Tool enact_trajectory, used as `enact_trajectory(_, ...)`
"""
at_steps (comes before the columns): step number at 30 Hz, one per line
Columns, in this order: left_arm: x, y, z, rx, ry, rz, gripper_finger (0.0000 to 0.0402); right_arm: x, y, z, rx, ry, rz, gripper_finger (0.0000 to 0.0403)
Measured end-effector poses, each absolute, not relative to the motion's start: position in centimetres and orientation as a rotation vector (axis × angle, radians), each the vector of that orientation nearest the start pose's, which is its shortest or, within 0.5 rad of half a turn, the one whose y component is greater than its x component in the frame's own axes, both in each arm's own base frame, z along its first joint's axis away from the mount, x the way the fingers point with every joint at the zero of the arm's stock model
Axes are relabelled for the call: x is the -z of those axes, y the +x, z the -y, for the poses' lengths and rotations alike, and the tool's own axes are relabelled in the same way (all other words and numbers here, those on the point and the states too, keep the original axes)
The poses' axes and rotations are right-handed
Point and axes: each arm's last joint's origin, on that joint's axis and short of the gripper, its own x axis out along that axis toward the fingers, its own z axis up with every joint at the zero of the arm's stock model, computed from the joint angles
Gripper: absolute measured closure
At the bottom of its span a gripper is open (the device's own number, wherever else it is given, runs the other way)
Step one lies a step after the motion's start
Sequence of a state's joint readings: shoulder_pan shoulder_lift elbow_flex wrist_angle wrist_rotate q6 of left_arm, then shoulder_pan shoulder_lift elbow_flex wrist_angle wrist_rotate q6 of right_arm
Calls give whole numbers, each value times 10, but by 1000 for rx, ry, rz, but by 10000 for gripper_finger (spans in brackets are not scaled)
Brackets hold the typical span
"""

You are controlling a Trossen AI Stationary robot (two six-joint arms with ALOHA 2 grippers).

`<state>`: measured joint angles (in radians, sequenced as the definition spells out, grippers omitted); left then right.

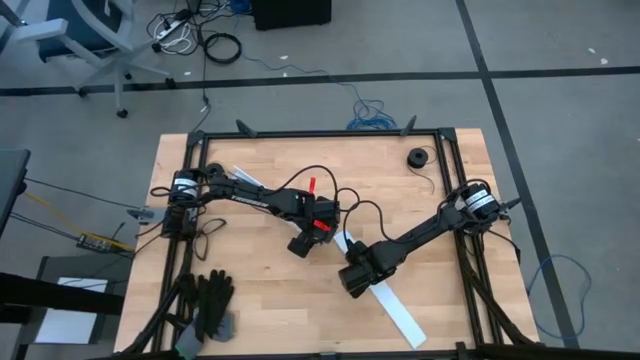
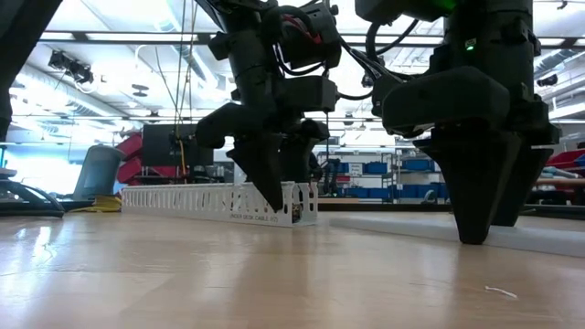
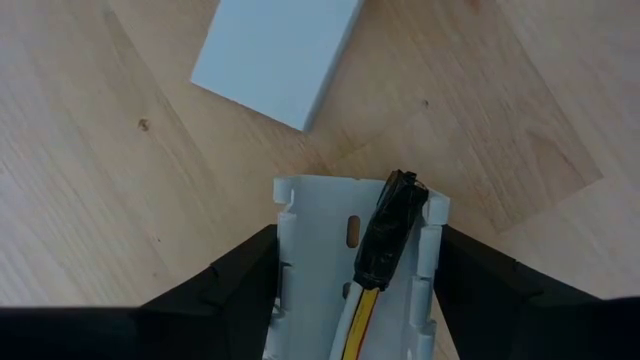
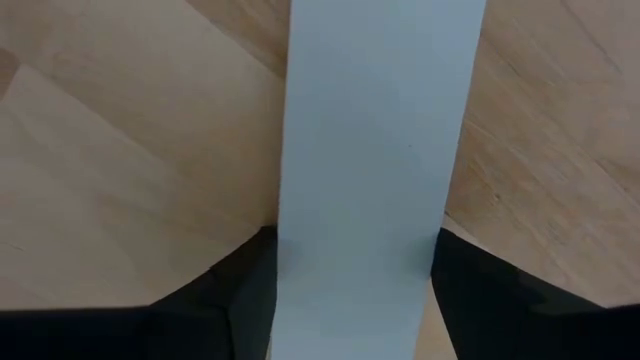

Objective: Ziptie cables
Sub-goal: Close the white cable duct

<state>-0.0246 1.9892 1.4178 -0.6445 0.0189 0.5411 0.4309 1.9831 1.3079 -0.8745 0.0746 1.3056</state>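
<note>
Mid-surface, cables: yellow and white wires lie lengthwise inside the channel, ending in a plug.
Plug: small, dark, resting on the channel floor close to its open end, slightly askew.
Channel: white, slotted walls, lying flat on the wood; in the low view it runs away to the left behind the left arm.
Left claw: tips down at the channel's end, one finger beside each outer wall, not yet pinching the channel with the cables between.
Lid: flat white strip, lying on the wood just past the channel's end and running towards the near right part of the surface.
Right claw: lowered over the lid, straddling it across its width; whether it presses the edges or only stands beside them, I cannot tell.
Surface: pale wood planks in a dark frame; black gloves near the left front corner, a dark ring near the far right corner.
Room: grey floor with dark lines, a chair and a blue cord beyond the far edge; the low view shows ceiling lights and shelves with blue bins.
</note>
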Motion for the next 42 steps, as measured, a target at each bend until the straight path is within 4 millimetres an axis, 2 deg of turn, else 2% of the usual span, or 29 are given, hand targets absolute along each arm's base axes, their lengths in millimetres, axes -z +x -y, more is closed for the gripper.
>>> enact_trajectory(17,-172,399,10,366,475,-1175,183,-142,325,-147,703,651,-1389,187)
enact_trajectory(28,-172,399,10,365,476,-1174,183,-158,321,-144,695,632,-1338,191)
enact_trajectory(42,-172,400,10,364,477,-1170,183,-160,319,-152,657,617,-1333,190)
